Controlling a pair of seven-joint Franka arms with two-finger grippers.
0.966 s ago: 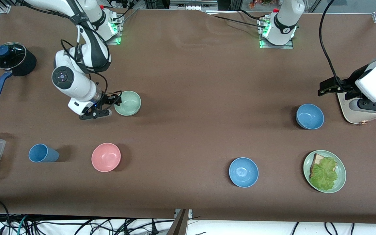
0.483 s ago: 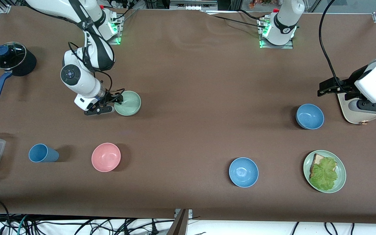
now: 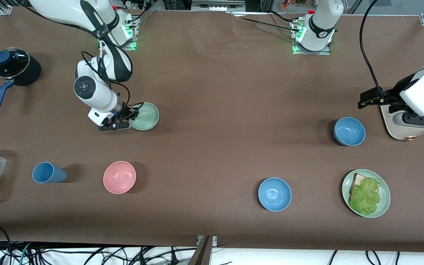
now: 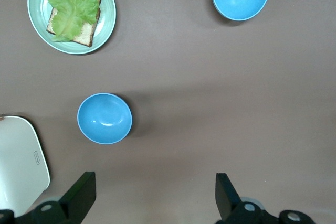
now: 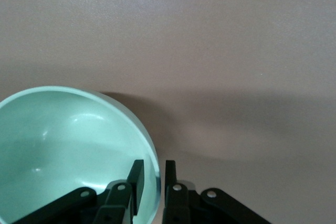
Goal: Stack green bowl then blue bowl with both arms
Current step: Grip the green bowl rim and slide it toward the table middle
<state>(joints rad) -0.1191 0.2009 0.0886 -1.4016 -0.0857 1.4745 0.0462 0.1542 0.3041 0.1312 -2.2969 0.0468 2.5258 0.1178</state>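
The green bowl (image 3: 144, 116) is found toward the right arm's end of the table, its rim between the closing fingers of the right gripper (image 5: 152, 178). If held only by the rim, the bowl could be tipped when lifted. The left gripper (image 4: 152, 195) is held spread wide over a blue bowl (image 4: 104, 118).

Glossy white arms (image 3: 90, 92), black cables, black claws.
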